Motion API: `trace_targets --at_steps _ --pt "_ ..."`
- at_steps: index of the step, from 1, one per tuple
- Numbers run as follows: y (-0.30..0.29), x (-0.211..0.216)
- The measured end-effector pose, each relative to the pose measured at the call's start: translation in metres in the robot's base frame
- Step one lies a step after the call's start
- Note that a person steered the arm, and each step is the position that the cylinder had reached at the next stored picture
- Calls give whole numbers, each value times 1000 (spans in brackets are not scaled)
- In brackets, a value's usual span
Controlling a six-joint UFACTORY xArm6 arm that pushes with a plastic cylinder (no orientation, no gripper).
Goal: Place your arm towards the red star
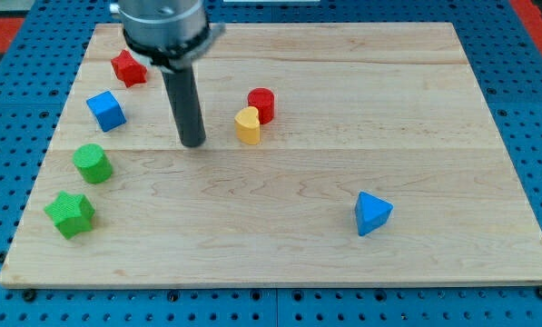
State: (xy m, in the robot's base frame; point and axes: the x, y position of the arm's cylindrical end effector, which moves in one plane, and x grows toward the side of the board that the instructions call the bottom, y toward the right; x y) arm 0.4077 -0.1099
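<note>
While my tip [192, 143] rests mid-board, red star [128, 68] sits near top-left edge.

No readable text, labels, numbers or signs anywhere.

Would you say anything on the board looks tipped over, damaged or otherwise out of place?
Nothing stands out. All blocks sit flat and whole on the board. The yellow heart touches the red cylinder; the others stand apart. My tip rests on bare wood, below and right of the red star.
</note>
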Motion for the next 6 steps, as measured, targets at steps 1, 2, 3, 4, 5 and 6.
trace_targets --at_steps 1,2,3,4,5,6 --pt "-11 -56" --pt "-56 -69" --pt "-75 -50" --pt "-109 -63" --pt "-140 -80" --pt "-127 -105"
